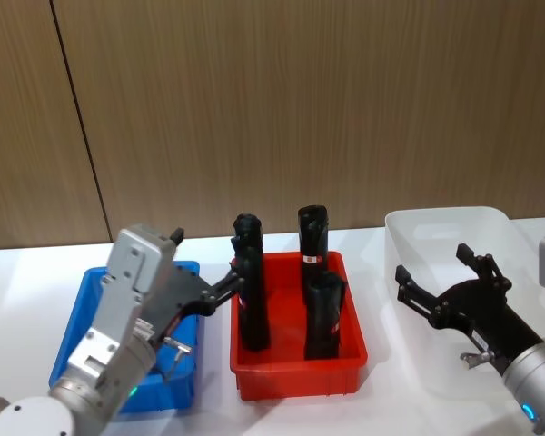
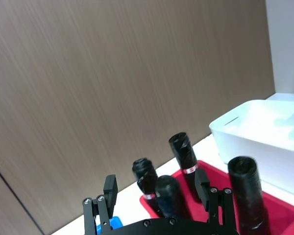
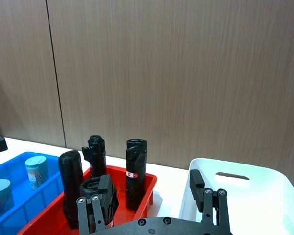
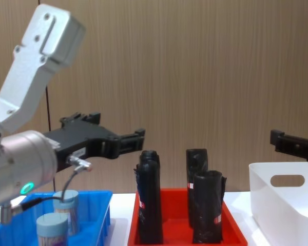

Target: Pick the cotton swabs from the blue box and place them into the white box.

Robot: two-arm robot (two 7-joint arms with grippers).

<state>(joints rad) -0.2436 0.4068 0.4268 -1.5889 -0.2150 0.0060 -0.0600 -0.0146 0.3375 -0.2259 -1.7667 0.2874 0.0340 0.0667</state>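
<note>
Red tray w/ black rolls at centre. L gripper hangs above blue box, just left of tray, jaws wide apart, holding nothing. Two cotton swabs stand in blue box. R gripper over white box, right of tray, likewise spread, empty.

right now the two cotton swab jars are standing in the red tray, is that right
Not quite. The two jars of cotton swabs are standing in the blue box, not the red tray, which holds the black rolls. The right wrist view shows it.
</note>
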